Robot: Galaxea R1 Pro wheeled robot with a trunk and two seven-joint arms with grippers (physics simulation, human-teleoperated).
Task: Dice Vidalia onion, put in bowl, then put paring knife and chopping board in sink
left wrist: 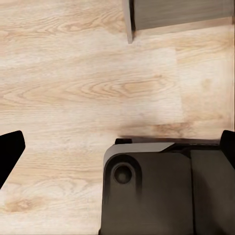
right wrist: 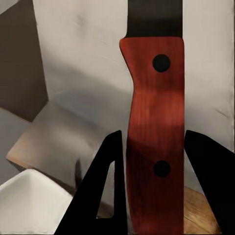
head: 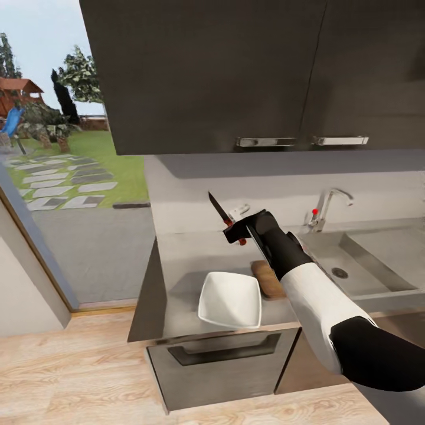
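My right gripper (head: 237,234) is shut on the paring knife (head: 219,211), held in the air above the countertop (head: 183,260) with its dark blade pointing up and to the left. In the right wrist view, the red-brown handle (right wrist: 154,122) sits between the black fingers (right wrist: 110,188). The white bowl (head: 230,299) stands near the counter's front edge, below the knife. The brown chopping board (head: 268,279) lies just right of the bowl, partly behind my forearm. The sink (head: 366,265) is at the right. The onion is out of view. My left gripper (left wrist: 117,147) is open over the wood floor.
Dark wall cabinets (head: 236,71) hang low above the counter. A chrome tap (head: 327,206) with a red knob stands behind the basin. A drawer front (head: 224,351) sits under the counter. A large window (head: 59,147) is at the left.
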